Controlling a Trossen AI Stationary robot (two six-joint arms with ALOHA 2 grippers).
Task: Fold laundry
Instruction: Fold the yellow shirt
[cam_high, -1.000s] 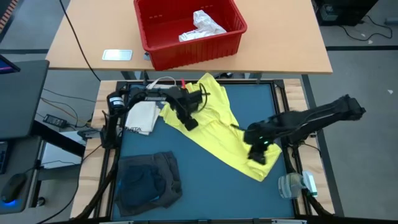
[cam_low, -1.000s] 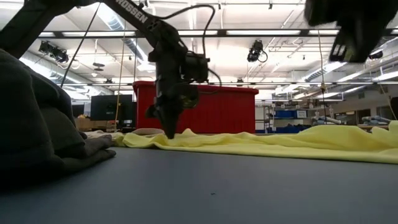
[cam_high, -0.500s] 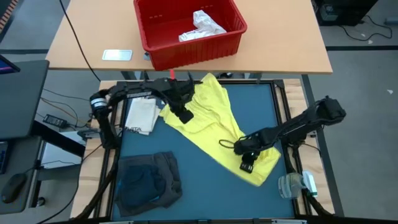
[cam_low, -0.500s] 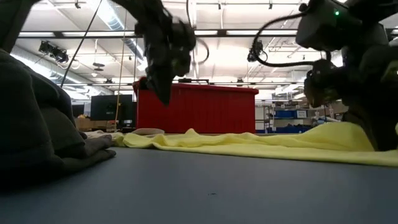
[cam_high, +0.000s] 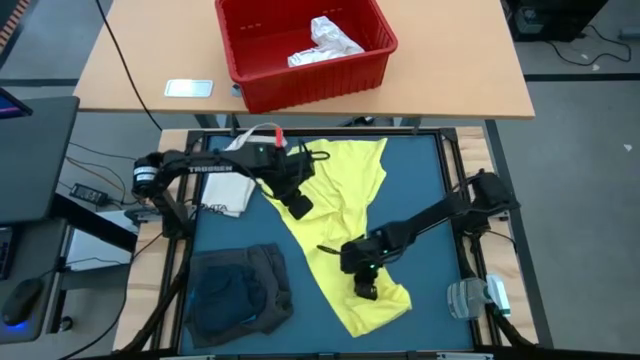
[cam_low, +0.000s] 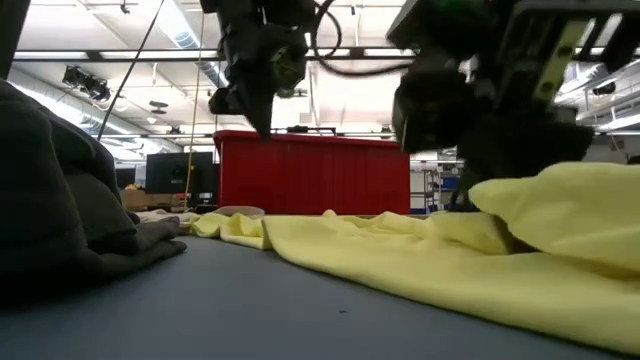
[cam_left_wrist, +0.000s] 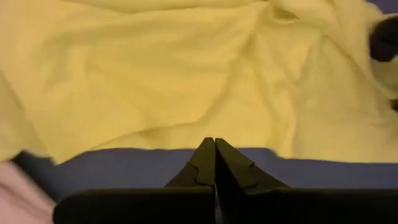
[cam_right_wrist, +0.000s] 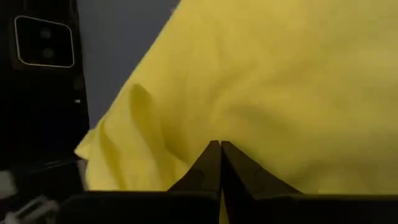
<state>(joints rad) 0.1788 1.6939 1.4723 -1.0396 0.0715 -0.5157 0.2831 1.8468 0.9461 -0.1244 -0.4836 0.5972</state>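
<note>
yellow garment sprawls diagonally mid-surface, its near end folded | right gripper jaws clamped on that fold | left gripper jaws together, empty, above garment's far-left edge | grey garment near-left corner

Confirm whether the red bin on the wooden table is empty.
No: the high view shows crumpled white fabric lying inside the red bin.

Mat: long garment runs from 12 o'clock diagonally to 5 o'clock. Left gripper over its edge, 11 o'clock of centre. Right gripper on its 5 o'clock end. Garment pile at 7 o'clock. Tote bag at 10 o'clock. Plastic item off the mat at 4 o'clock. Bin on the table behind, cloth in it.
</note>
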